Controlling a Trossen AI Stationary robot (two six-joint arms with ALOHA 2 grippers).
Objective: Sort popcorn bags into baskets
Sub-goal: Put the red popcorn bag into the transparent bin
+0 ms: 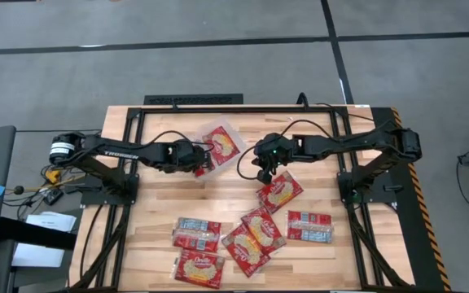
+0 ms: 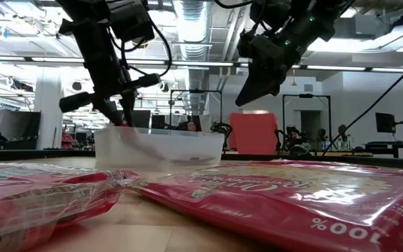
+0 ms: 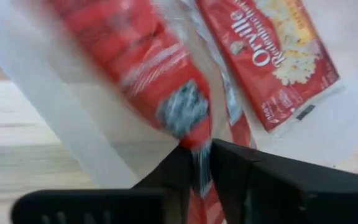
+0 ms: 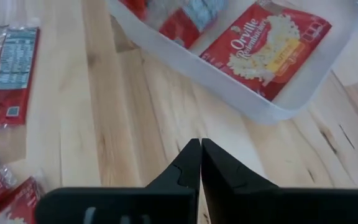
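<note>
The transparent basket [image 1: 236, 161] stands at the table's far middle with two popcorn bags in it, one popcorn picture up and one beside it back up. My left gripper [image 1: 203, 161] is at the basket's left side, shut on the back-up red popcorn bag [image 3: 148, 62]. My right gripper [image 1: 267, 172] hovers over bare wood just right of the basket, shut, with nothing between its fingers [image 4: 201, 149]. Several more bags [image 1: 255, 236] lie flat on the near half of the table. My left gripper pinches one short end [image 3: 196, 142] of the red bag between its two fingers. The fingers slant down from the table's left side. The bag runs on from the fingers into the basket, its pale panel [image 4: 194, 12] turned up.
Loose bags lie at the near middle and right [image 1: 280, 191] [image 1: 309, 225] [image 1: 196, 233] [image 1: 198, 267]. In the low view two of them fill the foreground [image 2: 292, 203]. Black frame rails [image 1: 129, 163] run along the table's left and right sides. Bare wood shows between basket and loose bags.
</note>
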